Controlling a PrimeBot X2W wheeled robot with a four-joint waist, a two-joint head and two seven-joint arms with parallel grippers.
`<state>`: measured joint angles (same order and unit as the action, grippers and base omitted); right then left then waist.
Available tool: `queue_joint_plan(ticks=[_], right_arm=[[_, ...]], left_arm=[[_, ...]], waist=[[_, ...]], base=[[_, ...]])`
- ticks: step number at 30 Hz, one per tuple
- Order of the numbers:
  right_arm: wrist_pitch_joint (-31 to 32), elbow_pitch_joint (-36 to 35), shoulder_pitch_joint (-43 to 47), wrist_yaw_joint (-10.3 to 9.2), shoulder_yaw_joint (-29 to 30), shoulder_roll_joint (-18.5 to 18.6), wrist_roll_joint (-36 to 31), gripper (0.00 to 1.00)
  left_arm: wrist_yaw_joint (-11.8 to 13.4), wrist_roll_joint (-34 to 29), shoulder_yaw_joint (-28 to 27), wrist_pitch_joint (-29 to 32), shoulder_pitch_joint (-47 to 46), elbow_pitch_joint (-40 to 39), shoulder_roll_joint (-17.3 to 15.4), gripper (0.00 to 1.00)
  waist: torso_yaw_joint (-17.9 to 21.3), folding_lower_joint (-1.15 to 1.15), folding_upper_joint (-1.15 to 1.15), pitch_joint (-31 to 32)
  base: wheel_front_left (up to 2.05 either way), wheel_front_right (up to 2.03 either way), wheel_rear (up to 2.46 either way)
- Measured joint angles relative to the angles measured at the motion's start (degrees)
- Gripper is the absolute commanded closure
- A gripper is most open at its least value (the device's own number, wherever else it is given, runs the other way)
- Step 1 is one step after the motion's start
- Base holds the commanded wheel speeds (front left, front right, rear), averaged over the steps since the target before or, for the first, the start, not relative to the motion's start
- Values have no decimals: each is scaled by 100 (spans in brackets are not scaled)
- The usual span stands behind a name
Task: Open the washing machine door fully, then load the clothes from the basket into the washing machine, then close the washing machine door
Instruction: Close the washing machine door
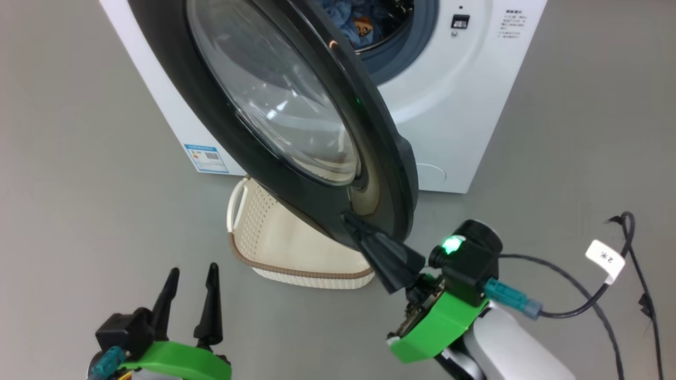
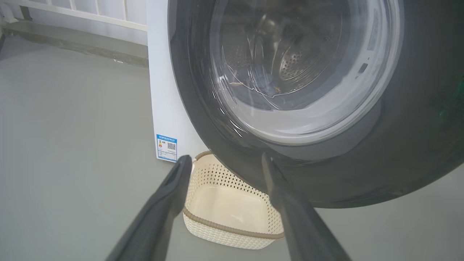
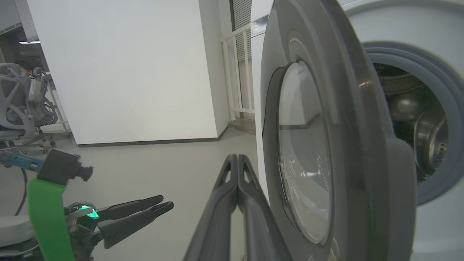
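The big white washing machine (image 1: 454, 121) stood with its round black door (image 1: 274, 95) partly open. The cream basket (image 1: 296, 273) sat on the floor under the door. The blue clothes (image 1: 359, 24) lay far off inside the drum. The right gripper (image 1: 349, 219) was squeezed tight, tips in front of the door. The left gripper (image 1: 193, 272) was spread wide, holding nothing, near the basket.

- The left gripper (image 2: 225, 157) holds its two dark fingers spread wide, rising from the bottom edge.
- Between the fingers sits the basket (image 2: 232, 229), cream, perforated and brown-rimmed, on the grey floor (image 2: 72, 145), its bare bottom showing.
- The washing machine door (image 2: 417, 145) stands swung out, and its black ring overlaps the basket's far side.
- Through the glass window (image 2: 326, 119) the perforated steel drum (image 2: 293, 63) appears (warped by the bulge).
- A blue label sticker (image 2: 166, 147) sits low on the washing machine (image 2: 159, 90), just beside the basket.
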<state>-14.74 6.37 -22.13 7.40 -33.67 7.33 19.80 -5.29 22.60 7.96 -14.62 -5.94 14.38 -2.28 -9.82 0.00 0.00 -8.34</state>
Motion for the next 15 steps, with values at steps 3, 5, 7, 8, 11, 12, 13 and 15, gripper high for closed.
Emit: queue_joint_plan(ticks=[3, 5, 7, 8, 11, 12, 13, 15], right_arm=[[0, 10, -59, 0, 89, 48, 0, 100], [0, 10, -75, 0, 131, 89, 9, 100], [0, 8, -147, 0, 156, 147, 20, 100], [0, 5, -186, 0, 185, 168, 32, 100], [0, -4, -287, 0, 280, 224, 51, 100], [0, -9, -311, 0, 300, 244, 57, 100], [0, -14, -337, 0, 311, 267, 57, 100], [0, -32, -408, 1, 322, 315, 58, 100]], left_arm=[[7, 0, 59, 0, -31, -24, 2, 0], [9, 24, 107, 0, -97, -73, 3, 0], [66, 55, 149, -1, -187, -149, 5, 0], [89, 73, 172, 0, -232, -181, 7, 0], [134, 96, 237, -1, -326, -286, 10, 0], [159, 98, 250, -1, -349, -311, 10, 0], [168, 105, 263, -1, -361, -325, 10, 0], [207, 127, 282, -1, -376, -339, 11, 0]], waist=[[42, 0, 0, -89], [60, 0, 0, -160], [73, 0, 0, -242], [77, 0, 0, -283], [87, 0, 0, -413], [89, 0, 0, -457], [90, 0, 0, -501], [96, 0, 0, -585]], base=[[0, 0, 0], [0, 0, 0], [0, 0, 0], [0, 0, 0], [0, 0, 0], [0, 0, 0], [0, 0, 0], [0, 0, 0]])
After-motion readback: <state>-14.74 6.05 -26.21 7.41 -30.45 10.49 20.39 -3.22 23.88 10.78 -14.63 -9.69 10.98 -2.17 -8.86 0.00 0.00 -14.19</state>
